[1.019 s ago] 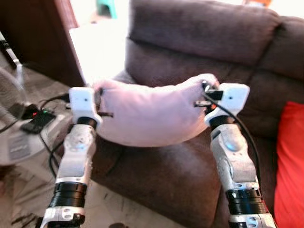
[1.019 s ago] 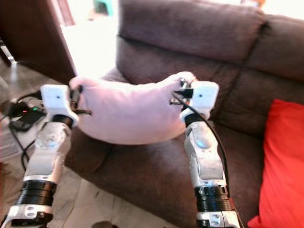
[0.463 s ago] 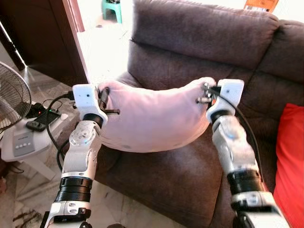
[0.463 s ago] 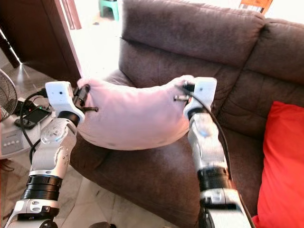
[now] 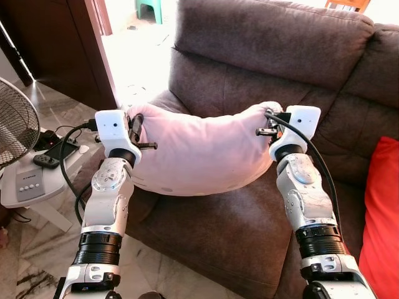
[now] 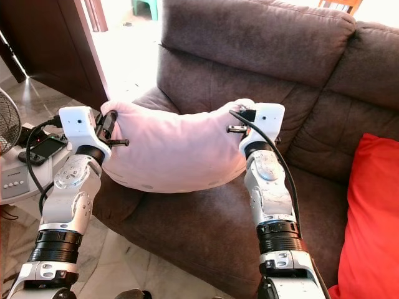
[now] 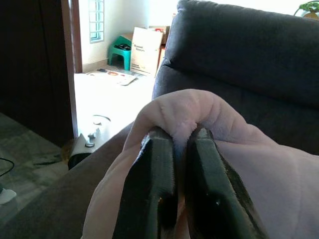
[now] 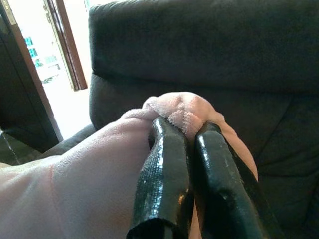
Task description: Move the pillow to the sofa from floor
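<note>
Left eye view: pink pillow (image 5: 199, 152) pinched by both grippers' jaws, seemingly just above the sofa (image 5: 274, 56) seat

No text, brand or number can be read anywhere. The cardboard box (image 7: 147, 45) standing far off on the bright floor beside the green stool (image 7: 121, 49) carries a small dark printed label on its face, but the letters are too small and blurred to make out. The grey fan base (image 5: 28, 185) at near left bears buttons without legible markings.
</note>
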Available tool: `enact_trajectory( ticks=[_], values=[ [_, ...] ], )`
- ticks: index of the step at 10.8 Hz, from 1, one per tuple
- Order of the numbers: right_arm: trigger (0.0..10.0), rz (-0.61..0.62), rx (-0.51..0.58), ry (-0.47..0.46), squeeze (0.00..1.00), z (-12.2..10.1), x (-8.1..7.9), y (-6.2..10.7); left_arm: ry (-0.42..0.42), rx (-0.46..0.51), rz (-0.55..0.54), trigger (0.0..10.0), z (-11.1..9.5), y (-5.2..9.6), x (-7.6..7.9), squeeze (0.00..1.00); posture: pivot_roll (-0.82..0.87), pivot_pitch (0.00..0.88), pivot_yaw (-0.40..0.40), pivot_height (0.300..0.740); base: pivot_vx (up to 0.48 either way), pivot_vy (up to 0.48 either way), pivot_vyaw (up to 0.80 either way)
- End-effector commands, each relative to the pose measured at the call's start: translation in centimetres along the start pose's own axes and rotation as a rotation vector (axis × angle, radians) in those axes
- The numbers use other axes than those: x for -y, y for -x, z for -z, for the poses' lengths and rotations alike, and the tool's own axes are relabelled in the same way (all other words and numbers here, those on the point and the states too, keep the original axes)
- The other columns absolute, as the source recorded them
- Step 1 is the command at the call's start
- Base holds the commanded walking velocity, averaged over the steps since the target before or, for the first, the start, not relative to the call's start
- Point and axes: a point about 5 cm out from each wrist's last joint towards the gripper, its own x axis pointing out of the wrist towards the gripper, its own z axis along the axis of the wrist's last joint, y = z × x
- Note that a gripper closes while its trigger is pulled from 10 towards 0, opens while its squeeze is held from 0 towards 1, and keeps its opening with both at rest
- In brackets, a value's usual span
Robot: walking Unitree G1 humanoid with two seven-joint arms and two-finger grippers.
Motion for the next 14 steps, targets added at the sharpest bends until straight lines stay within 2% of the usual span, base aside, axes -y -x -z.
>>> enact_trajectory(
  ticks=[1,4,5,7,10,11,12,13,14],
  values=[
    [10.0,-0.008,0.035,0.007,0.00,-0.8,0.0,-0.5,0.004,0.083,0.041,10.0,-2.0,0.0,0.9,0.00,0.13,0.047,-0.061,0.740,0.000,0.000,0.00],
    [10.0,-0.009,0.032,0.009,0.00,-0.9,0.0,-0.8,0.008,0.081,0.054,10.0,-2.0,0.1,1.1,0.00,0.13,0.047,-0.061,0.740,0.000,0.000,0.00],
    [10.0,-0.025,-0.058,0.056,0.00,-2.1,-1.0,-4.6,0.078,0.036,0.247,10.0,-2.3,1.2,3.1,0.00,0.16,0.037,-0.084,0.740,0.000,0.000,0.00],
    [10.0,-0.027,-0.031,0.028,0.00,-3.1,-1.6,-5.0,0.070,0.038,0.213,10.0,-2.3,1.0,2.4,0.00,0.17,0.054,-0.091,0.740,0.000,0.000,0.00],
    [10.0,-0.051,-0.051,0.038,0.00,-2.8,-2.1,-5.5,0.085,0.014,0.153,10.0,-2.1,1.1,1.9,0.00,0.16,0.072,-0.093,0.740,0.000,0.000,0.00],
    [10.0,-0.057,-0.048,0.044,0.00,-3.1,-2.3,-5.7,0.119,0.009,0.159,10.0,-2.1,1.1,2.1,0.00,0.16,0.078,-0.100,0.740,0.000,0.000,0.00],
    [10.0,-0.056,-0.050,0.043,0.00,-3.3,-2.5,-5.9,0.153,-0.003,0.242,10.0,-2.2,1.3,3.1,0.00,0.16,0.081,-0.101,0.740,0.000,0.000,0.00],
    [10.0,-0.059,-0.053,0.045,0.00,-3.3,-2.7,-5.9,0.148,-0.015,0.253,10.0,-2.1,1.4,3.3,0.00,0.17,0.086,-0.102,0.740,0.000,0.000,0.00],
    [10.0,-0.063,-0.056,0.042,0.00,-3.3,-2.9,-6.0,0.200,-0.025,0.251,10.0,-2.1,1.6,3.3,0.00,0.17,0.091,-0.105,0.740,0.000,0.000,0.00]
  ],
)
